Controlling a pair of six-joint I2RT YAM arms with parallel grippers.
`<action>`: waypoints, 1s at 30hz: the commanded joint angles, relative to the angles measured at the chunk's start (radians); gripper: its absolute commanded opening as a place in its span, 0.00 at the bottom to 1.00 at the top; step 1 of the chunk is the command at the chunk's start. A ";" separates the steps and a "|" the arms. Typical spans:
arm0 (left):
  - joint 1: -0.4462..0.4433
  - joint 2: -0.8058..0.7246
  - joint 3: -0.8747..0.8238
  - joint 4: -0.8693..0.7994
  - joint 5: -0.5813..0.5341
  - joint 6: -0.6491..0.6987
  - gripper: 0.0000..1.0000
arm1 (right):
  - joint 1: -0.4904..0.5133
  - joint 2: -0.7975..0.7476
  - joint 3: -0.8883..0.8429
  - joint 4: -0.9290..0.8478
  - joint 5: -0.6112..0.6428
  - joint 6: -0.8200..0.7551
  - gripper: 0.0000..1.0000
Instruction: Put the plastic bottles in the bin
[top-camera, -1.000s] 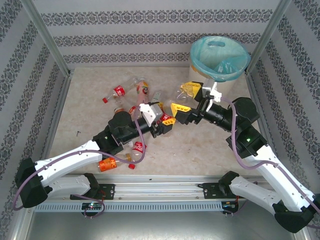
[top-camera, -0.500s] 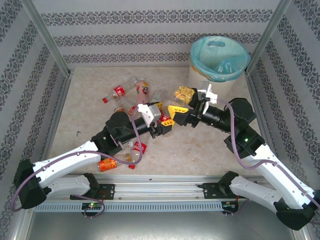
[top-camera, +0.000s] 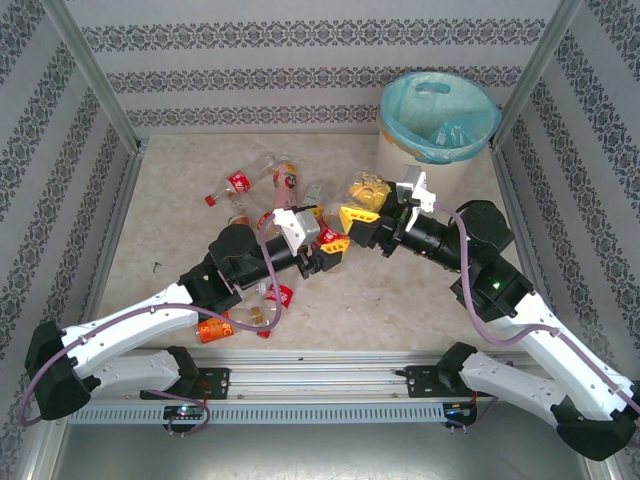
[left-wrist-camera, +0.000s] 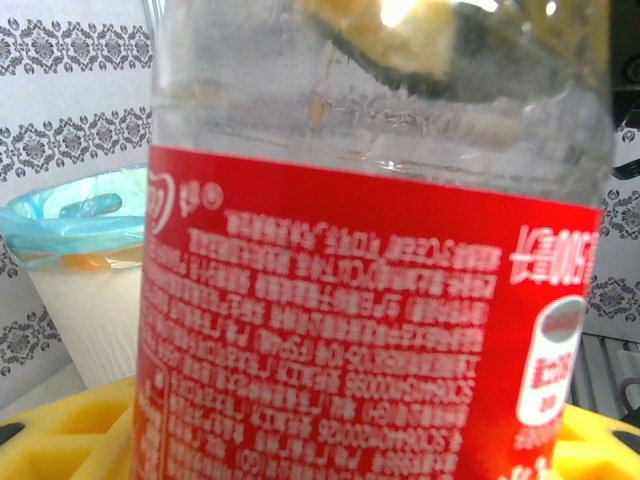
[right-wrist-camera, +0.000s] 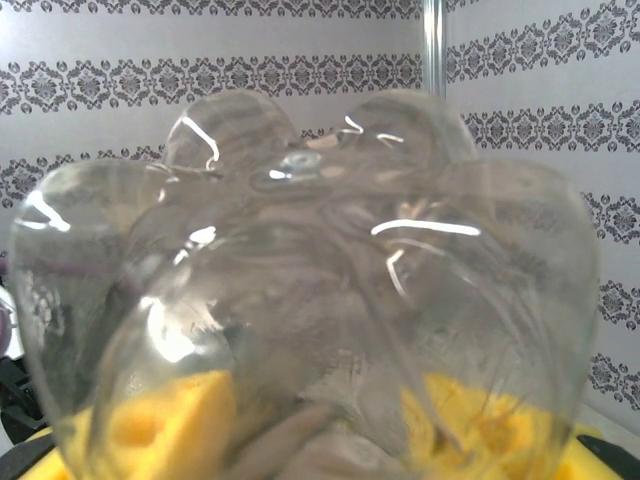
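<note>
A: The left gripper (top-camera: 328, 247) is clamped across a red-labelled bottle (left-wrist-camera: 370, 330), a yellow finger on either side of the label. And the right gripper (top-camera: 358, 216)?

B: Its jaws flank the clear end of the same bottle (right-wrist-camera: 300, 280), with the base turned upward. I can't tell whether it is pinched or only bracketed.

A: The room, then.

B: Patterned walls (top-camera: 300, 60) stand on three sides, with metal posts (top-camera: 95, 80) at the back corners. The table (top-camera: 180, 160) is pale, marbled and flat, with bare surface along the near right.

A: And the bin (top-camera: 395, 150)?

B: It stands in the back right corner, turquoise liner folded over the rim, mouth open upward. It lies beyond both grippers and to their right. The right arm is the nearer. The left gripper sits just beside the right one at mid-table, on the side away from the bin.

A: So the carry goes back-right and up over the rim.

B: I'd judge so. The red-labelled bottle's long axis runs across the left fingers. It stands across the right gripper's own line too.

A: What's lying loose?

B: Loose bottles (top-camera: 240, 184) lie on their sides left of the grippers, and an orange-labelled bottle (top-camera: 215, 328) lies near the front edge beside the left arm.
</note>
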 joint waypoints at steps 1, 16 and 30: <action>-0.001 -0.041 0.017 0.027 -0.055 -0.010 0.61 | -0.014 -0.022 0.054 0.041 0.151 -0.017 0.40; -0.001 -0.141 -0.029 0.009 -0.215 0.009 1.00 | -0.018 0.084 0.181 -0.006 0.311 -0.111 0.31; -0.002 -0.198 -0.046 -0.116 -0.313 0.004 1.00 | -0.289 0.491 0.603 -0.094 0.558 -0.304 0.24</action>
